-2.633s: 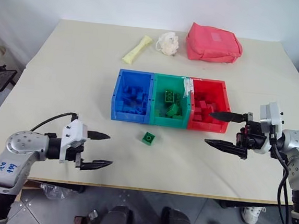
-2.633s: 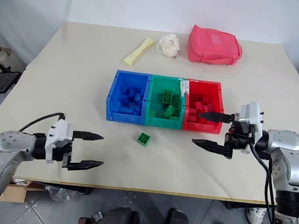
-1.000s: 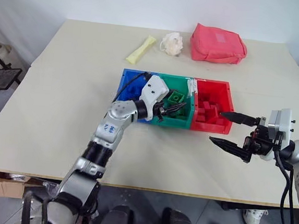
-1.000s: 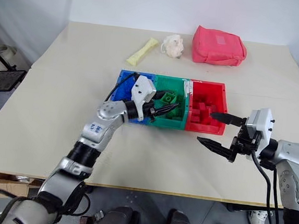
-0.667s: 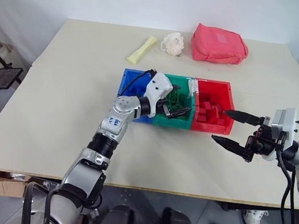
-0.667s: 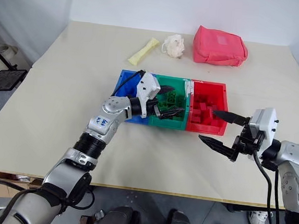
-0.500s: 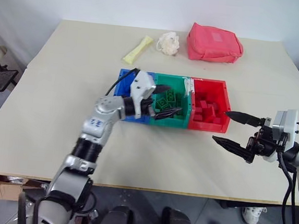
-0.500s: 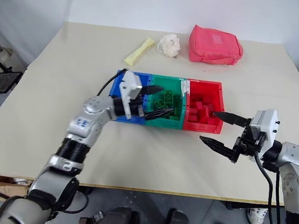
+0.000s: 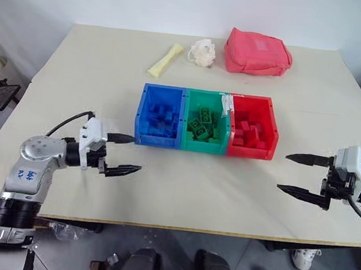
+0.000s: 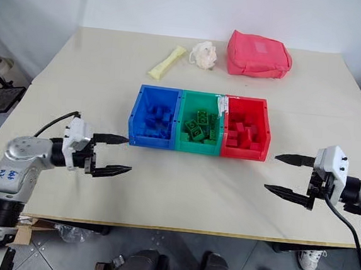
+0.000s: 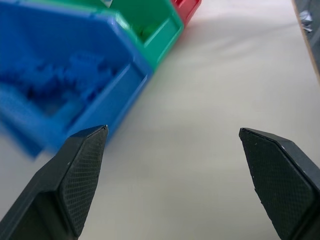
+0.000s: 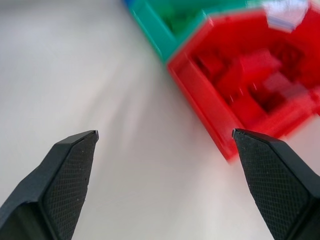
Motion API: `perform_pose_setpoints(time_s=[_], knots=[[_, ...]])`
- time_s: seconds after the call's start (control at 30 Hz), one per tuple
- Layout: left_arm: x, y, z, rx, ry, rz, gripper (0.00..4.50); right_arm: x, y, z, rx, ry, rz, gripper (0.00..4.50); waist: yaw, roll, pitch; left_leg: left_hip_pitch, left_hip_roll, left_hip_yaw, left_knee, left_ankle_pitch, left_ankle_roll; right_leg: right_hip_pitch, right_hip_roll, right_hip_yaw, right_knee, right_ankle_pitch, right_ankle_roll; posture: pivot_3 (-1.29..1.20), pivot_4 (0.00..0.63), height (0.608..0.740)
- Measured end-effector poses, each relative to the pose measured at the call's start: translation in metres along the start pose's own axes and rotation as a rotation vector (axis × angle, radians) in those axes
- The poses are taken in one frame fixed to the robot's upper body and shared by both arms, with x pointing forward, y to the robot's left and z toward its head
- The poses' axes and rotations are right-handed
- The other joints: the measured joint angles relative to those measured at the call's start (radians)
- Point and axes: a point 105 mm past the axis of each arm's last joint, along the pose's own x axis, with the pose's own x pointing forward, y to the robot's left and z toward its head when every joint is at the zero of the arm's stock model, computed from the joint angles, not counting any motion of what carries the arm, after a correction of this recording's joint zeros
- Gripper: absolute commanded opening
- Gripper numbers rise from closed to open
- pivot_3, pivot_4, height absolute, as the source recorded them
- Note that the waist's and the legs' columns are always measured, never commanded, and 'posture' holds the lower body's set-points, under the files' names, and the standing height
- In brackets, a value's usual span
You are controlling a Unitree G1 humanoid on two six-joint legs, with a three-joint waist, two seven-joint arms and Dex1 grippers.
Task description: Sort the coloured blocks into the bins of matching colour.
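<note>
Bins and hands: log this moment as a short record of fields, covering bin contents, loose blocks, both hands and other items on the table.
blue bin: blue blocks inside
green bin: green blocks inside
red bin: red blocks inside
bin order: blue, green, red, from robot's left to right, joined in a row
loose blocks on table: none seen
left hand: open, empty, front-left of blue bin
right hand: open, empty, front-right of red bin
far edge of table: yellow packet, white wad, pink pouch

At the far edge of the beige worktop (image 9: pixel 77 88) we see a pink fabric pouch (image 9: pixel 257 52), a crumpled white wad (image 9: pixel 202 51) beside it, and a pale yellow wrapper (image 9: pixel 166 59).
</note>
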Motion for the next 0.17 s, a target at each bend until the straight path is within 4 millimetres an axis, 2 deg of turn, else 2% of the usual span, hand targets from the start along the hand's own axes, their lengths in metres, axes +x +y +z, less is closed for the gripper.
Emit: perform_pose_setpoints(time_s=[0.17], knots=[[-0.016, 0.008, -0.003, 0.015, 0.019, 0.051, 4.48, -0.003, -0.004, -0.013, -0.005, 0.041, 0.005, 4.5, -0.001, 0.0, 0.0, 0.0, 0.0, 0.0, 0.0, 0.0, 0.0, 0.0, 0.0, 0.0, 0.0, 0.0, 0.0, 0.0, 0.15, 0.74]])
